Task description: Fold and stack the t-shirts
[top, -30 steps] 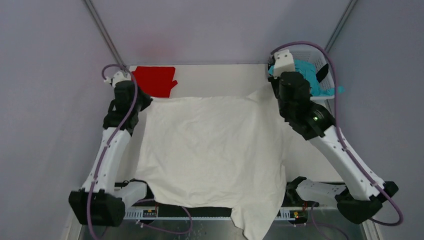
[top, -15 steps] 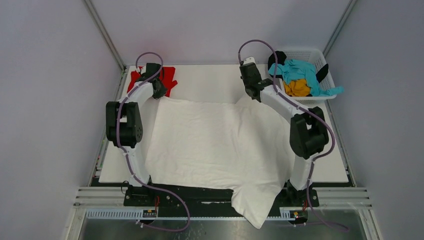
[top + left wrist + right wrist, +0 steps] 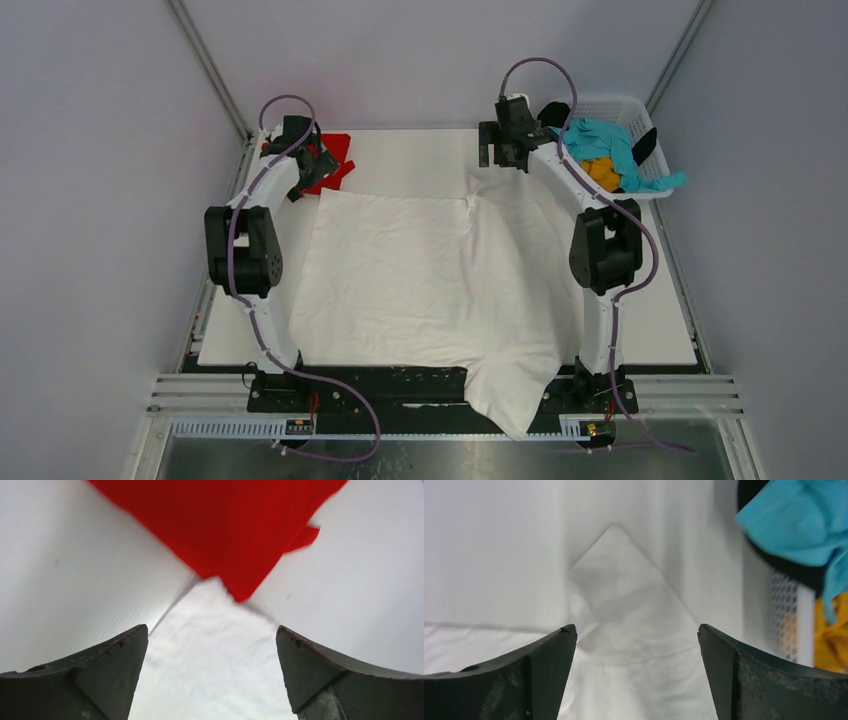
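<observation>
A large white t-shirt (image 3: 430,280) lies spread flat over the table, and its near corner hangs over the front edge. My left gripper (image 3: 318,170) stands open just above the shirt's far left corner (image 3: 210,655), holding nothing. That corner lies against a folded red t-shirt (image 3: 225,525) at the back left (image 3: 338,158). My right gripper (image 3: 500,160) is open over the far right corner (image 3: 624,590), a folded-over point of white cloth. In both wrist views the jaws are wide apart with cloth below them, not between them.
A white lattice basket (image 3: 645,115) at the back right holds teal (image 3: 610,145), orange (image 3: 602,172) and black (image 3: 553,112) t-shirts. It sits close to the right of my right gripper; its wall (image 3: 791,625) and the teal cloth (image 3: 794,525) show in the right wrist view.
Both arms came down near the far edge, laying the white shirt's far corners on the table. Both grippers then opened and let the corners go.
</observation>
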Controlling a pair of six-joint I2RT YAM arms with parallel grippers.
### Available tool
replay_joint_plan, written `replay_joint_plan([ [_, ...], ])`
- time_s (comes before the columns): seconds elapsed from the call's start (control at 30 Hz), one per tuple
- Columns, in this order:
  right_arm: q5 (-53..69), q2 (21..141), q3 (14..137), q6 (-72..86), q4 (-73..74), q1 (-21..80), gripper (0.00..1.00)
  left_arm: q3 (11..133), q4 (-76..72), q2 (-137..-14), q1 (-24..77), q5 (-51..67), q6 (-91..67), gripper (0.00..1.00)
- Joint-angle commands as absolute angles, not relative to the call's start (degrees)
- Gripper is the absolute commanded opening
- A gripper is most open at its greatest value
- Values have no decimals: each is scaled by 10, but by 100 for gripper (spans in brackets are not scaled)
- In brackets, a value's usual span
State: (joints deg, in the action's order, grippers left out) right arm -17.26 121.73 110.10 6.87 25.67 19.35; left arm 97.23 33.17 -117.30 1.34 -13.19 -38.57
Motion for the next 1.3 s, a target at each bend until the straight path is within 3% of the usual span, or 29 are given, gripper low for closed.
replay_joint_plan([
  [0.0, -47, 1112, 995, 162, 257, 199, 99, 854, 287, -1035, 19, -97, -404, 99],
  [0.13, 105, 1082, 887, 245, 150, 199, 99, 725, 195, -970, 41, -28, -425, 99],
  [0.23, 156, 1115, 882, 290, 129, 199, 99, 700, 167, -989, 56, 13, -436, 99],
  [0.57, 126, 1138, 786, 364, 126, 168, 100, 697, 203, -1061, 58, 18, -447, 99],
  [0.77, 126, 1084, 645, 387, 113, 137, 99, 633, 225, -1035, 57, 4, -446, 99],
  [1.0, 121, 984, 501, 381, 104, 136, 99, 508, 236, -924, 57, -14, -453, 99],
  [1.27, 110, 936, 575, 344, 110, 141, 100, 549, 251, -881, 59, -27, -444, 99],
])
